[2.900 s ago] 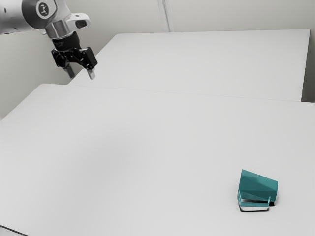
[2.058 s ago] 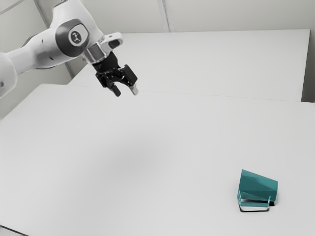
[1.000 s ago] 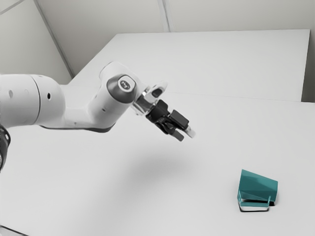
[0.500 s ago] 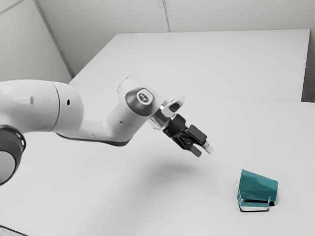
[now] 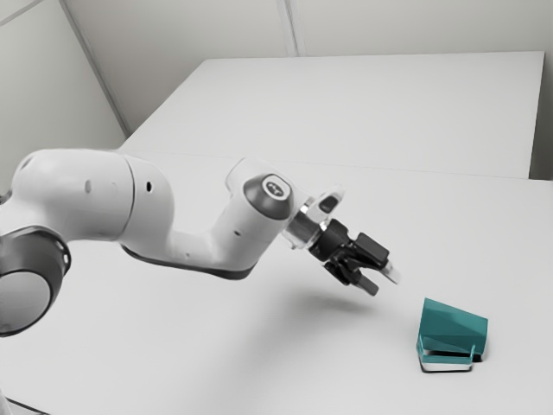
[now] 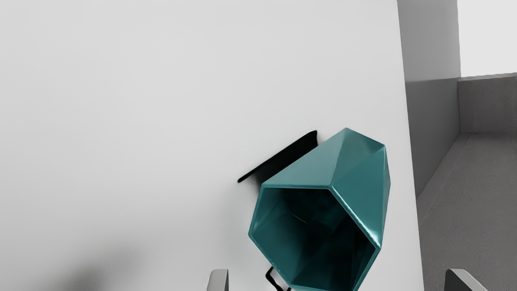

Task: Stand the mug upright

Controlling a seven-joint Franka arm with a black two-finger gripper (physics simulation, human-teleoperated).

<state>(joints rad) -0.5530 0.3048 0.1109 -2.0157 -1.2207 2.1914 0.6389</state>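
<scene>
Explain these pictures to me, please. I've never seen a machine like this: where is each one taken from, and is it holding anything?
This is a computer-simulated robot arm, ending in a black hand with two fingers.

The exterior view looks on from beside the arm, which reaches in from that view's left. The wrist view comes from a camera on the hand, so its fingertips poke in at the bottom edge.

On the white table lies a teal mug, tipped on its side, its open mouth toward the hand's camera. The fingers are spread apart and hold nothing. The job is to set the mug upright.
</scene>
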